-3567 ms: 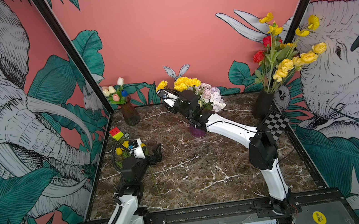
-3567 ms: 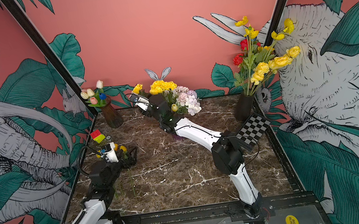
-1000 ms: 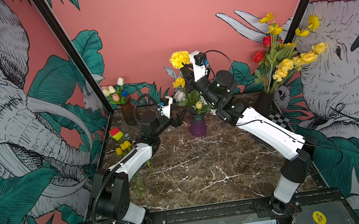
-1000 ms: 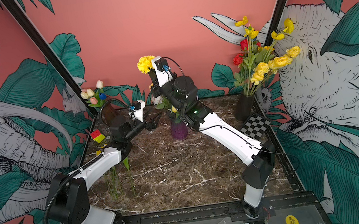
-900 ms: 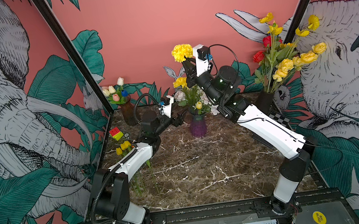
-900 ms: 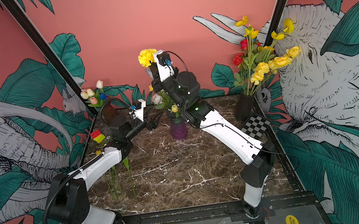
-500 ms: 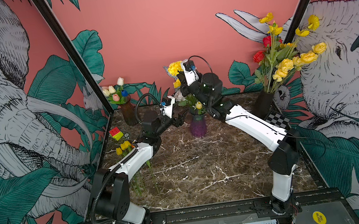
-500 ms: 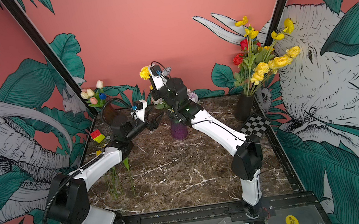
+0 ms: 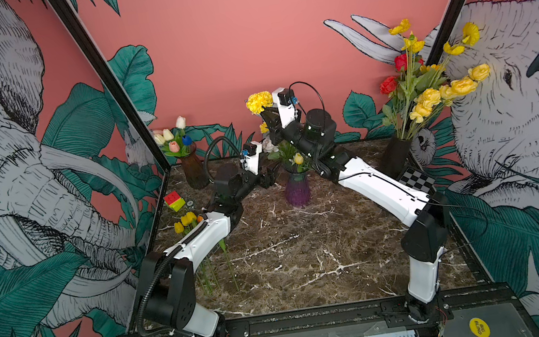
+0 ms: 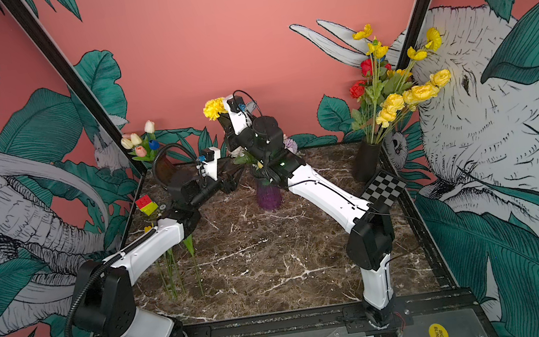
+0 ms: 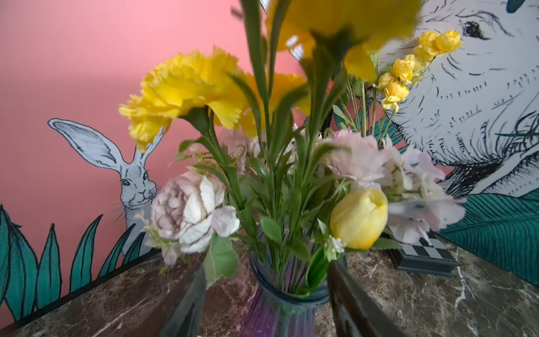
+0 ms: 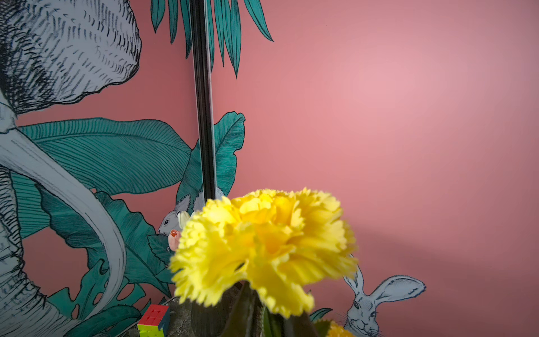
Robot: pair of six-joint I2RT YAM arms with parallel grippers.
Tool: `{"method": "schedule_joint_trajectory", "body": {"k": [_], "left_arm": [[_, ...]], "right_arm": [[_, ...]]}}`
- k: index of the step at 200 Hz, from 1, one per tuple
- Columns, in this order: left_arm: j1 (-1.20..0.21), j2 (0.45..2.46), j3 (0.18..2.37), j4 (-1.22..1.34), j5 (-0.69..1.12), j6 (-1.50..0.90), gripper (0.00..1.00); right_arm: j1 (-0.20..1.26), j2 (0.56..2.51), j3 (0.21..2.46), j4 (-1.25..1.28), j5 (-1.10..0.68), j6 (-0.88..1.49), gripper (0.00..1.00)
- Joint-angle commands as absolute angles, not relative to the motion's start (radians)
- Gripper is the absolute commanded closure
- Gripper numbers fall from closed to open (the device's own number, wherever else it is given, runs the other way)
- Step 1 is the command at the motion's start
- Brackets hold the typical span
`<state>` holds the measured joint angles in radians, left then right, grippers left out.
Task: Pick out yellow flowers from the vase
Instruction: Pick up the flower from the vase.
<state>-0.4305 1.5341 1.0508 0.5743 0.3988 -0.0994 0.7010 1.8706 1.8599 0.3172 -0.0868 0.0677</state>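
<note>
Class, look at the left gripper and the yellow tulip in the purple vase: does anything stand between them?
Nothing visible does. In the left wrist view the tulip shows unblocked just above the vase rim, facing the open left gripper. Pale blooms and leaves sit beside it, not in front.

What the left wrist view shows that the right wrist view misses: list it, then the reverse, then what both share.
Left wrist only: the purple vase, a lilac rose, a yellow tulip, the checkerboard, and the left gripper with a finger on either side of the vase neck. Right wrist only: the puzzle cube and the black corner post. Both: a frilly yellow carnation up close, the pink wall, a drawn rabbit.
</note>
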Motion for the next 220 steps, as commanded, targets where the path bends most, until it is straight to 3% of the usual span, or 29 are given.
{"method": "schedule_joint_trajectory", "body": {"k": [1, 55, 128, 220], "left_arm": [[-0.434, 1.560, 1.124, 0.578, 0.402, -0.152, 0.36], [-0.452, 1.624, 1.214, 0.553, 0.410, -0.156, 0.41], [-0.453, 1.617, 1.179, 0.572, 0.395, -0.126, 0.49], [-0.453, 1.637, 1.228, 0.562, 0.444, -0.110, 0.49]], "right_arm": [[0.697, 1.817, 1.817, 0.421, -0.112, 0.104, 0.84], [0.697, 1.771, 1.792, 0.440, -0.146, 0.133, 0.85], [0.698, 1.740, 1.782, 0.439, -0.160, 0.132, 0.85], [0.707, 1.764, 1.815, 0.421, -0.199, 0.161, 0.85]]}}
